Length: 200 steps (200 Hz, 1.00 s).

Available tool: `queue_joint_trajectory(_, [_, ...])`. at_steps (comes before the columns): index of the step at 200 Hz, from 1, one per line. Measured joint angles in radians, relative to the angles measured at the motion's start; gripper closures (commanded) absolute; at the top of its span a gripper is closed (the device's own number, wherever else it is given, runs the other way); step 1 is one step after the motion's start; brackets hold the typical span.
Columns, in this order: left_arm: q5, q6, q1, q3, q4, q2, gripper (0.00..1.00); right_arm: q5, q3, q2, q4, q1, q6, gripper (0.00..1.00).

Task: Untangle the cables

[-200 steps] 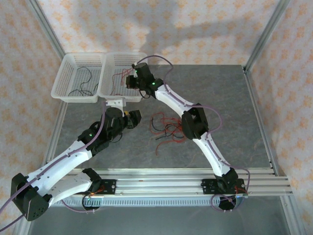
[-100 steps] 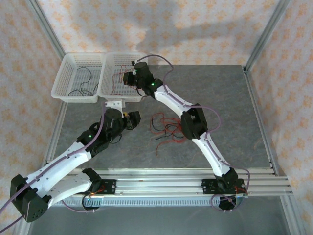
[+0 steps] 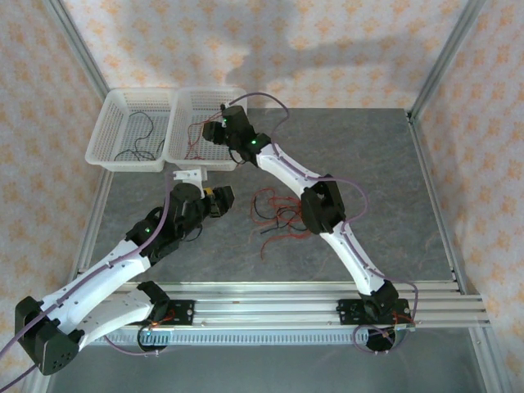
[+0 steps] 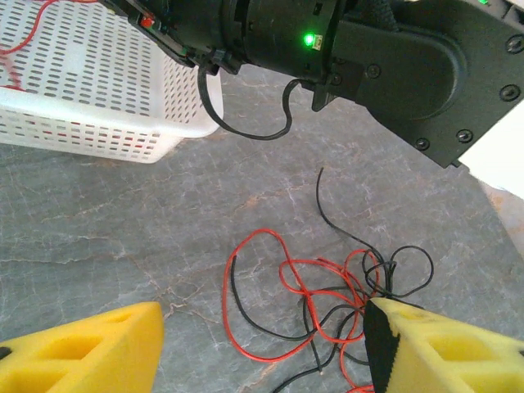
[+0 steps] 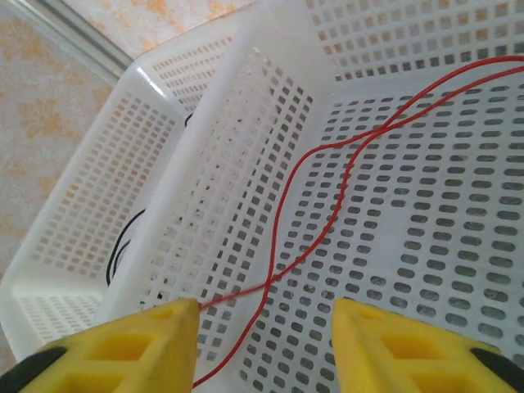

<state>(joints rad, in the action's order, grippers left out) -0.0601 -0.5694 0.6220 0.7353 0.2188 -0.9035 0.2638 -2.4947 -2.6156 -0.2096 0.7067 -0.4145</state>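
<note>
A tangle of thin red and black cables point(image 3: 278, 214) lies on the grey table between the two arms. My left gripper point(image 3: 223, 199) hangs open just left of it. In the left wrist view the cables point(image 4: 327, 286) lie spread between and beyond its yellow fingers point(image 4: 106, 344), untouched. My right gripper point(image 3: 211, 131) is over the right white basket point(image 3: 176, 155), jaws open. In the right wrist view a red cable point(image 5: 327, 188) lies loose across the basket floor point(image 5: 426, 246), one blurred end running to the left finger's tip point(image 5: 176, 319).
A second white basket point(image 3: 102, 160) on the left holds a black cable point(image 3: 139, 139), seen through the mesh wall as a dark cable point(image 5: 119, 246). The right arm's black wrist point(image 4: 368, 41) passes above the left gripper. Metal frame posts and wallpapered walls enclose the table.
The right gripper was shut and has opened over the right basket, with the red cable now loose below it. It shifted slightly left. The left arm has hardly moved.
</note>
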Motion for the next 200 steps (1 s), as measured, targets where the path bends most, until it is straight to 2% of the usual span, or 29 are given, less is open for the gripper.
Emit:
queue_joint_trajectory(54, [0.001,-0.006,0.000,0.000,0.000,0.000,0.33,-0.188,-0.010,0.035,-0.185,0.018,0.089,0.46])
queue_joint_trajectory(88, [0.021,-0.006,0.000,0.001,0.000,-0.027,0.34,-0.327,0.093,0.172,-0.301,0.019,0.132,0.44])
queue_joint_trajectory(137, [0.058,-0.027,0.049,0.010,0.002,-0.143,0.36,-0.483,0.569,0.585,-0.295,0.016,0.150,0.45])
queue_joint_trajectory(200, [0.121,-0.123,0.193,0.053,-0.069,-0.422,0.47,-0.537,1.263,1.125,-0.184,-0.063,0.119,0.50])
